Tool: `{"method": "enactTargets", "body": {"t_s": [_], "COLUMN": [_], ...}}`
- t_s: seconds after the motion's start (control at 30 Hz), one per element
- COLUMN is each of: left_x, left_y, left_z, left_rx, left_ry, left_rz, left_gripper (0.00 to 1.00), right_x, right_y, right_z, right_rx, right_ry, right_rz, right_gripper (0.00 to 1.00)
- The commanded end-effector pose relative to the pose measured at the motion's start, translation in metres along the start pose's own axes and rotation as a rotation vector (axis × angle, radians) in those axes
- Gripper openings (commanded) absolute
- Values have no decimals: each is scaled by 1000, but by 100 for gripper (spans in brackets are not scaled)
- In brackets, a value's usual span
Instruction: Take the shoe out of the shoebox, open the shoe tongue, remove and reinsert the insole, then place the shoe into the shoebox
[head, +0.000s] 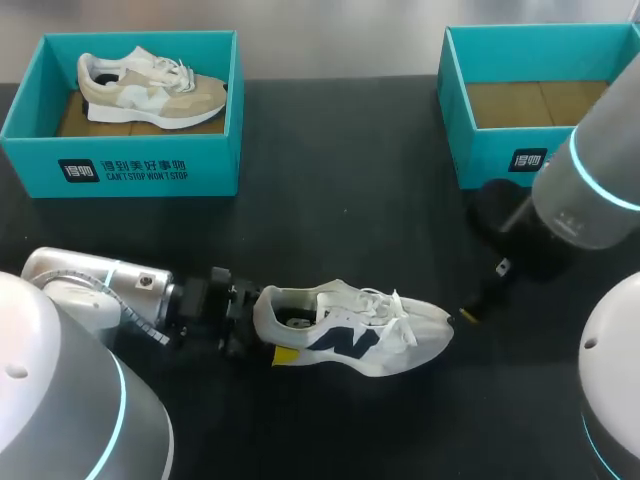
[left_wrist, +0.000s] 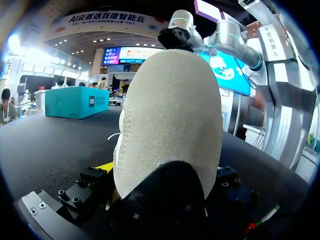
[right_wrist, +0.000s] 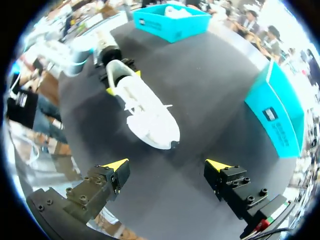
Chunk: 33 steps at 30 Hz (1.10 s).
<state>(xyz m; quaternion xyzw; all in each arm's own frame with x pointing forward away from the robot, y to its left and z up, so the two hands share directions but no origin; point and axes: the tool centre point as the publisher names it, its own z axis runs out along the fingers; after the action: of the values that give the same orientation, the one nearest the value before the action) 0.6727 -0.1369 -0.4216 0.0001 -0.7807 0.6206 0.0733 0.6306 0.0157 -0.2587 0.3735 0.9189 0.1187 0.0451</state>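
While my left pincer clamps the shoe at its firm heel, the light upper likely flops; my right pincer hangs open.

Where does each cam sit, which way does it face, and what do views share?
Head: fixed above and behind, looking down on the table; both arms show.
Left wrist: faces out along the left gripper, white shoe heel held between its fingers.
Right wrist: looks down past the open right gripper at the white shoe and left arm.
Shared: the white shoe, in all three.
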Motion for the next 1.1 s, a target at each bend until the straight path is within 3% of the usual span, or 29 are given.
{"method": "enactTargets", "body": {"t_s": [0.03,0.17,0.3,0.43,0.57,0.67,0.87,1.0,1.1], "left_x": [-1,-1,-1,-1,-1,-1,-1,-1,-1], "left_y": [1,1,1,1,1,1,1,1,1], "left_z": [2,2,2,2,2,2,2,2,2], "left_rx": [-2,-2,-2,-2,-2,-2,-2,-2,-2], "left_ry": [3,3,3,3,3,3,3,3,3], "left_rz": [0,0,0,0,0,0,0,0,0], "left_gripper": [0,0,0,0,0,0,0,0,0], "right_x": [5,5,28,41,44,44,31,19,17], "right_y": [1,1,22,38,47,54,69,69,68], "right_z": [0,0,-10,-17,-16,-10,-2,1,0], "right_rx": [10,10,-19,28,174,211,195,251,245], "right_ry": [-83,-83,-98,-103,-153,-157,-98,-105,-116], "right_rz": [46,46,96,188,307,353,319,355,402], "right_gripper": [100,100,100,100,100,100,100,100,100]}}
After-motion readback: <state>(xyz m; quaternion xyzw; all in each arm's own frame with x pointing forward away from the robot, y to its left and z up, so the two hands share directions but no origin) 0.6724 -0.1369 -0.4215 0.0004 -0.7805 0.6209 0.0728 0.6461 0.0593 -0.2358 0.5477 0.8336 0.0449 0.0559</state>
